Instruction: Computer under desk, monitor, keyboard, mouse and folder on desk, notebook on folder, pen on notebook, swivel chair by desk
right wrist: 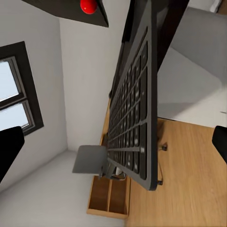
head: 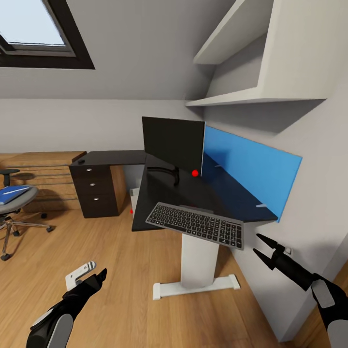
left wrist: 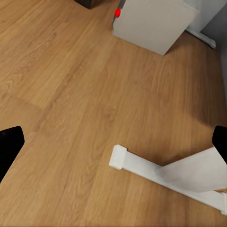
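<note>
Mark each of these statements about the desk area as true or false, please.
1. The keyboard lies on the desk, in front of the monitor. True.
2. The blue folder is on the desk. False: it lies on the swivel chair.
3. The right pincer grips the keyboard. False: it is open and apart from it.
4. The left pincer is low over the wooden floor. True.
5. The monitor stands on the floor. False: it stands on the desk.
</note>
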Robot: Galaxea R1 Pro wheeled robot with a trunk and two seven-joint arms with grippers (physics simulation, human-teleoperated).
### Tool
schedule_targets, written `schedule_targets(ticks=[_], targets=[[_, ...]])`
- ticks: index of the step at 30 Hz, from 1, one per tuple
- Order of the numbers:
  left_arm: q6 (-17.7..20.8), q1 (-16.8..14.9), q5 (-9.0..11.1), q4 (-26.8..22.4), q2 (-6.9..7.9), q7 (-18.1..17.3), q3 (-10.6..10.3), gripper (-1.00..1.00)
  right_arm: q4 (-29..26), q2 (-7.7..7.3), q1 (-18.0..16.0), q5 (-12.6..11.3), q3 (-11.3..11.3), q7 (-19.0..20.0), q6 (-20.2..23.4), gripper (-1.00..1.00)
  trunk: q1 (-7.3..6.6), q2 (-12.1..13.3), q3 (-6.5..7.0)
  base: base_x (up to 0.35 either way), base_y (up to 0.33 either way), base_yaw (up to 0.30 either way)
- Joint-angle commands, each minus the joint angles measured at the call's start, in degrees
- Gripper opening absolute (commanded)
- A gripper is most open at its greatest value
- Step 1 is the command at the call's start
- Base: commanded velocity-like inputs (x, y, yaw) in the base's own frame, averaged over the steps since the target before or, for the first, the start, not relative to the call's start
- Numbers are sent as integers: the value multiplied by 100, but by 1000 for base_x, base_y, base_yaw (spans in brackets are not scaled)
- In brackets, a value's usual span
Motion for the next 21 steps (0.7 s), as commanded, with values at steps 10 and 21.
schedule_targets(ticks=[10,21], targets=[[24,-4,61,-8,-4,42,8,100,40,136,-5,59,-4,-2,-13,100,-1,-3,-6,2,0,0],[24,-4,61,-8,-4,39,3,100,49,227,-5,84,-3,-22,-51,100,-1,-3,-6,42,0,0]])
